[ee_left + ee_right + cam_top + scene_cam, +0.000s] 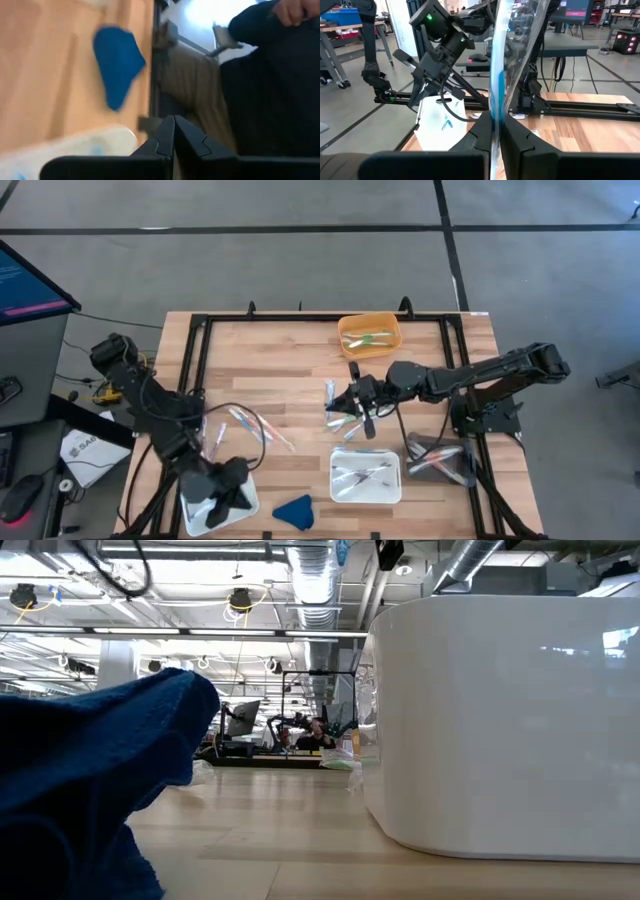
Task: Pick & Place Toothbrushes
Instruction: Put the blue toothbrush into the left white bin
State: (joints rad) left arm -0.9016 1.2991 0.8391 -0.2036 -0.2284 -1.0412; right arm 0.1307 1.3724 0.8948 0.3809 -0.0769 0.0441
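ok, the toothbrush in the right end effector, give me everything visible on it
The toothbrush is a thin stick with a blue section, sealed in a clear, glossy plastic wrapper. It stands roughly upright in the right wrist view, pinched low down by the shut right end effector, most of its length rising above the fingers. From above, that end effector sits over the loose toothbrushes mid-table. Only the fingers touch it.

Bare desk (290,365) is left open toward the orange bin (369,334). The near edge is crowded by white trays (366,475) and a blue cloth (294,511).
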